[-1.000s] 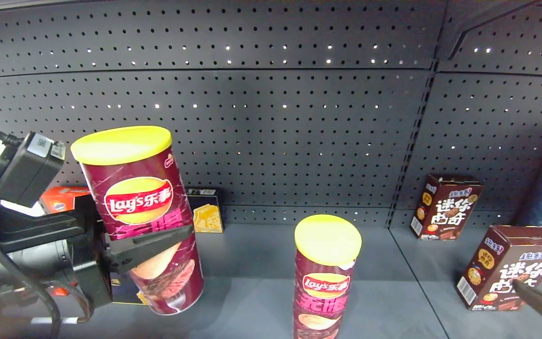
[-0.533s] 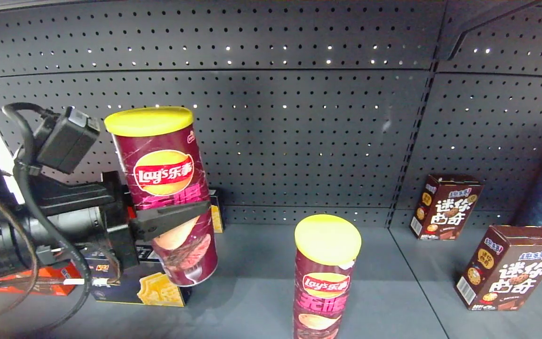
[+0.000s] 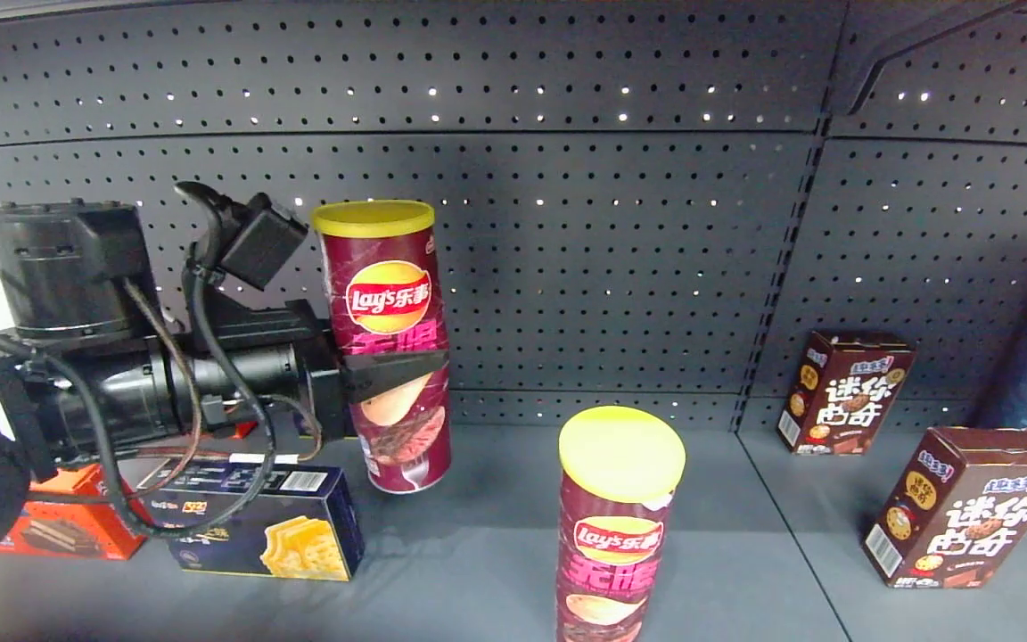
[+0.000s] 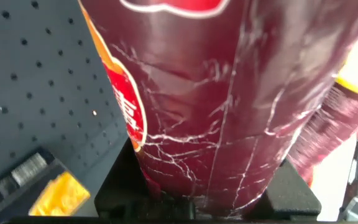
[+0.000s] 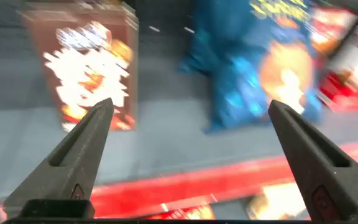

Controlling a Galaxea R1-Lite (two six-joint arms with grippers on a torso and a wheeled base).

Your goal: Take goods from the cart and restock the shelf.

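Chips can (image 3: 384, 294) upright w/ slight tilt, clamped mid-body in left hand (image 3: 402, 373), near pegboard (image 3: 567, 267) at back of shelf (image 3: 496, 553); can't tell if its base touches. Far finger hidden behind can. 2nd can (image 3: 619, 517) stands nearer front, bottom cut off. Orange box (image 3: 50, 526) partly hidden by arm (image 3: 166, 392). Right hand (image 5: 191, 137) spread wide, empty; brown box (image 5: 86, 68) & blue bag (image 5: 260, 62) beyond are blurred.

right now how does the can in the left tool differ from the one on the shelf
The held can is clamped in the left tool, off the shelf; the standing can rests free on it. The held can is farther back and left, the standing can nearer the front. Both: maroon, yellow lids.
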